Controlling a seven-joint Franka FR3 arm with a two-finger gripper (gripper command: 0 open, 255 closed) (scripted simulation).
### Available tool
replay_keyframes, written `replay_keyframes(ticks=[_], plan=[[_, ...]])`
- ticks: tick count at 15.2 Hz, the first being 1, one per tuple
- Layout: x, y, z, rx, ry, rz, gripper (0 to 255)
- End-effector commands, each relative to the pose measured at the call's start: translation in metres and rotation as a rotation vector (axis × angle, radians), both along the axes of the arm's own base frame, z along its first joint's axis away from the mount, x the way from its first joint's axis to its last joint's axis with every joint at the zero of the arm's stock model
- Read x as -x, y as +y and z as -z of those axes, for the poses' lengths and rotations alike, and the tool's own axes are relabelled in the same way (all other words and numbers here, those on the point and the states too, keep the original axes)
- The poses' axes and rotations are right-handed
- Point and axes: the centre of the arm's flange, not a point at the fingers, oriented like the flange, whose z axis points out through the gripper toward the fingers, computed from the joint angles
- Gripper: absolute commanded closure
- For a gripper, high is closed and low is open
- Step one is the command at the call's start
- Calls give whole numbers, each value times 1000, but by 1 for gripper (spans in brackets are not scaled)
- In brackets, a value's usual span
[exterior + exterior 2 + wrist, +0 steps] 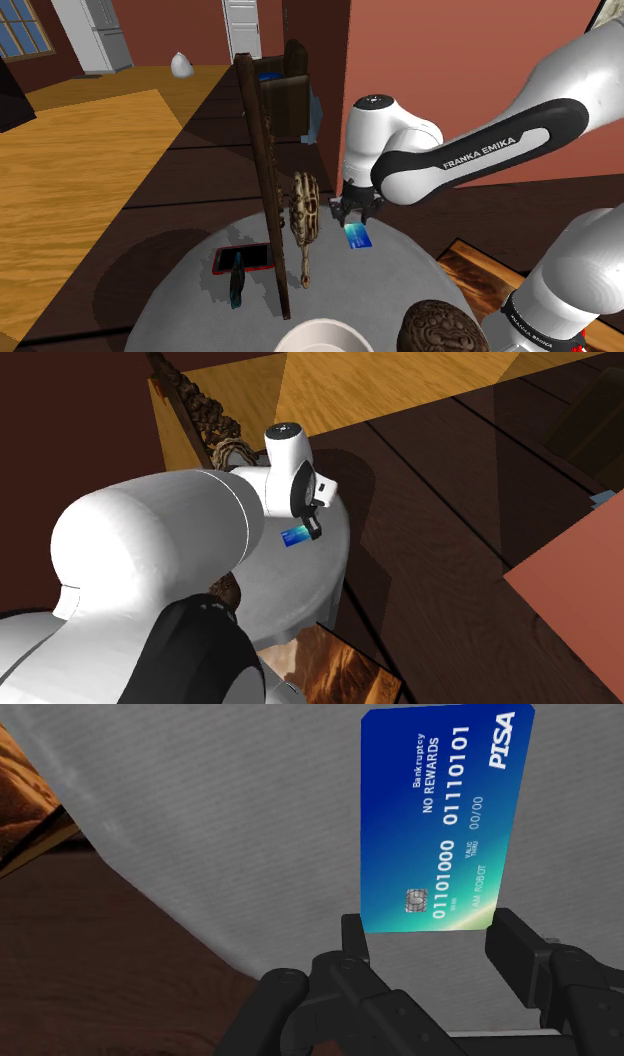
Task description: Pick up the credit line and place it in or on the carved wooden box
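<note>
While the jaws press the 2 long edges of the blue credit card [445, 814] near 1 end, it hangs over the grey worktop [190, 300]. Risk: so slight a hold lets it pivot or slip in transit. Wrist view confirms the contact; shoulder view places the dark carved box [438, 325] lower right of it.

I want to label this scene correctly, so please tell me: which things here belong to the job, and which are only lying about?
Belong to the job: blue card, clasped by the end effector; dark carved box.
Only lying about: red phone; white bowl; small dark bottle.
</note>
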Motion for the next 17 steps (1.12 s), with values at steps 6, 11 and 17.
replay_keyframes(ticks=[6,11,17], plan=[[0,0,-37,0,1,0,255],[0,0,-64,0,1,0,255],[0,0,-95,0,1,0,255]])
